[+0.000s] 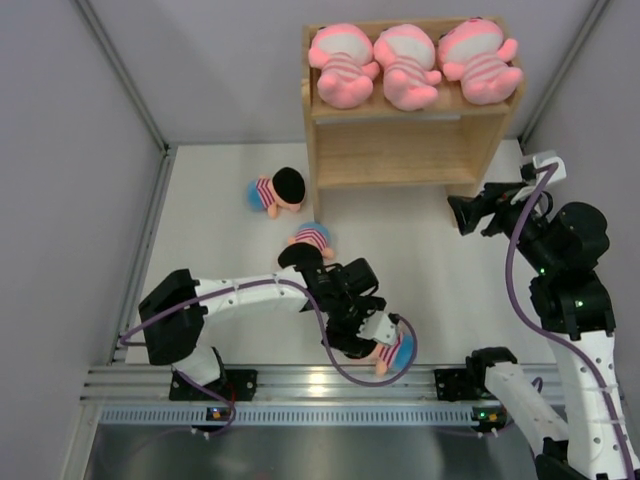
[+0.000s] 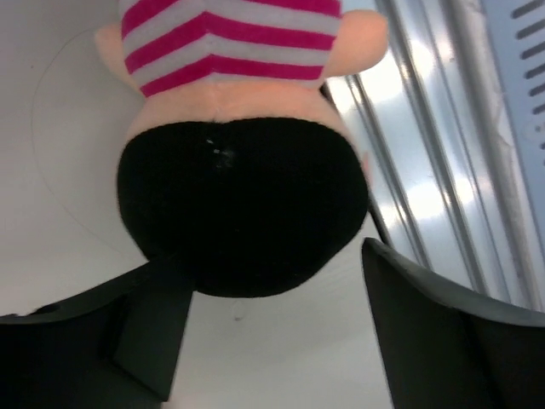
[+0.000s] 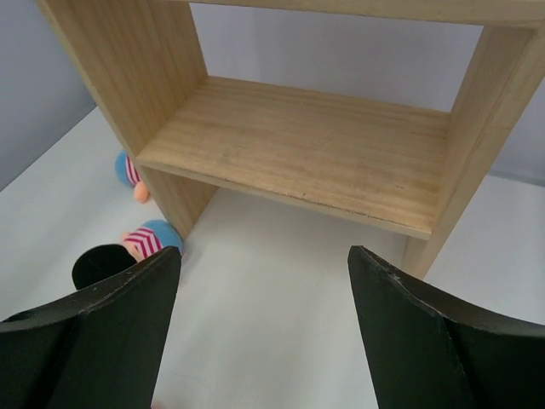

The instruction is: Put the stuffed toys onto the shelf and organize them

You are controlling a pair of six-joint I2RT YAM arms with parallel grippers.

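Three pink stuffed toys (image 1: 343,65) (image 1: 408,65) (image 1: 480,60) lie side by side on the top tier of the wooden shelf (image 1: 400,150); its lower tier (image 3: 298,145) holds nothing. One striped-shirt doll (image 1: 277,190) lies left of the shelf. A second doll (image 1: 312,238) lies nearer, partly under my left arm. The third doll (image 1: 395,352) lies by the front rail. Its black head (image 2: 238,204) sits between the spread fingers of my left gripper (image 2: 268,256), which is open, with a gap at the right finger (image 2: 426,332). My right gripper (image 3: 264,251) is open and holds nothing, facing the lower tier.
A metal rail (image 1: 300,380) runs along the near table edge, right beside the third doll (image 2: 443,128). Grey walls close in the white table on the left, right and back. Two dolls (image 3: 146,239) (image 3: 128,170) show left of the shelf's side panel.
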